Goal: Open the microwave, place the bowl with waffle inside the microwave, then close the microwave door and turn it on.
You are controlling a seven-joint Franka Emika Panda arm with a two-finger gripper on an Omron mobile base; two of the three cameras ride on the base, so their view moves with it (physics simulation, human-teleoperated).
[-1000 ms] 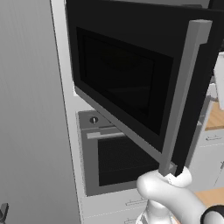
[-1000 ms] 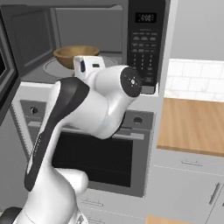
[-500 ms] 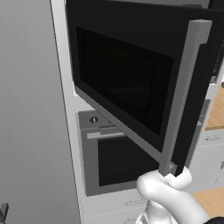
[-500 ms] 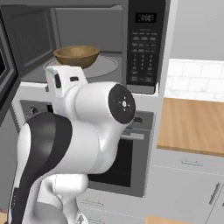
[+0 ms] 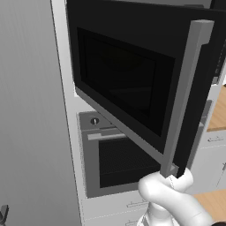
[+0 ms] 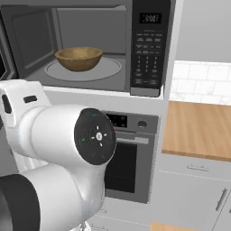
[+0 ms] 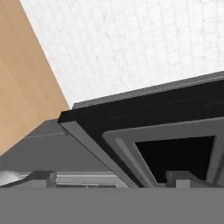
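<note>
Right base view: bowl [image 6: 78, 58] rests inside the microwave [image 6: 90, 45]; left base view presents the swung-out microwave door [image 5: 132, 84]. Claw apparently spread wide, empty.

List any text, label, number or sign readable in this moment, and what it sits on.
None can be read.
Display at the top of the microwave control panel: lit characters, too blurred to read.
Keypad buttons below it: markings too small.
Oven display: dark, nothing legible.
</note>
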